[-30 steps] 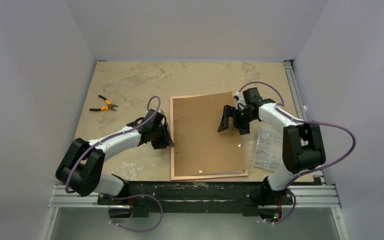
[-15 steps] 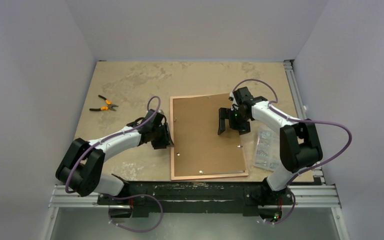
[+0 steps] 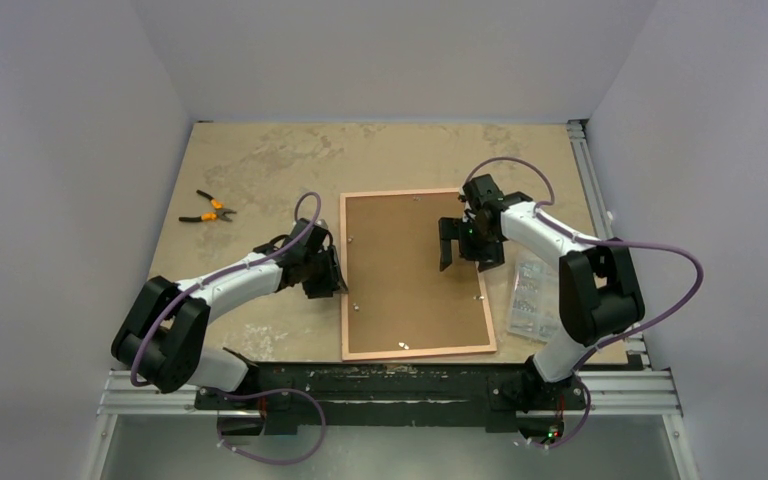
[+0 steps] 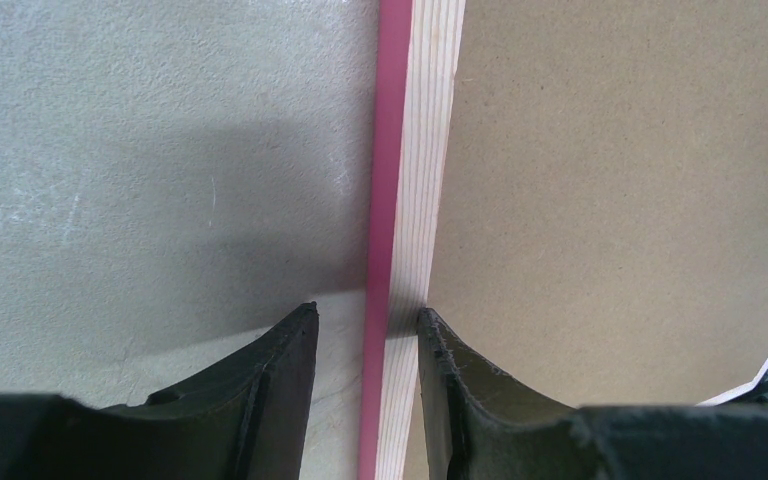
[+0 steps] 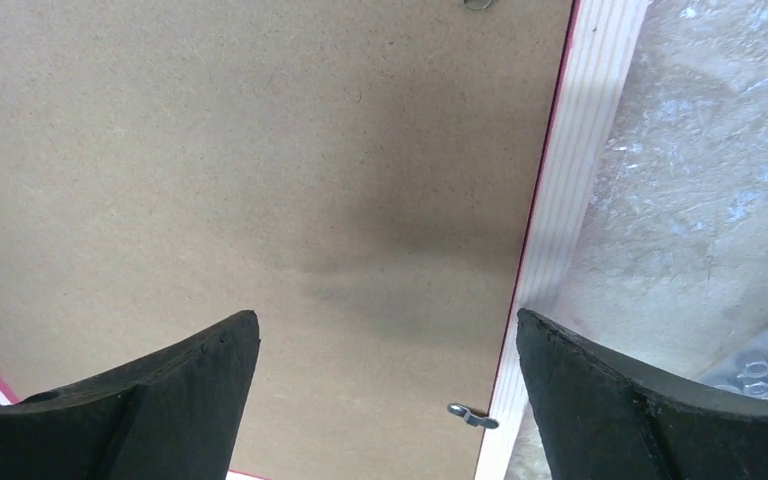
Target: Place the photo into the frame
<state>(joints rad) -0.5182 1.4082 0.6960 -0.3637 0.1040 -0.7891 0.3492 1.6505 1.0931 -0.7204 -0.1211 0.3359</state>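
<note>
The frame (image 3: 420,352) lies face down mid-table, tan wood back up, its pink edge showing. A brown backing board (image 3: 400,290) sits flat inside it. The photo is hidden. My left gripper (image 3: 335,281) straddles the frame's left rail (image 4: 410,150). Its jaws are partly open: the right finger (image 4: 460,390) touches the rail's inner edge, and the left one stands off the pink side. The left gripper (image 4: 366,309) holds nothing firmly. My right gripper (image 3: 463,254) hovers wide open over the board (image 5: 260,150) near the right rail (image 5: 590,150), its jaws (image 5: 385,314) empty.
Small metal turn clips (image 5: 472,416) sit along the frame's inner edge. A clear box of hardware (image 3: 535,295) lies just right of the frame. Orange-handled pliers (image 3: 207,209) lie at the far left. An aluminium rail (image 3: 588,180) runs along the table's right side.
The backing board, skewed and raised at its right side before, now lies flat inside the frame. My right gripper has opened wider and shifted slightly. The left arm has not moved.
</note>
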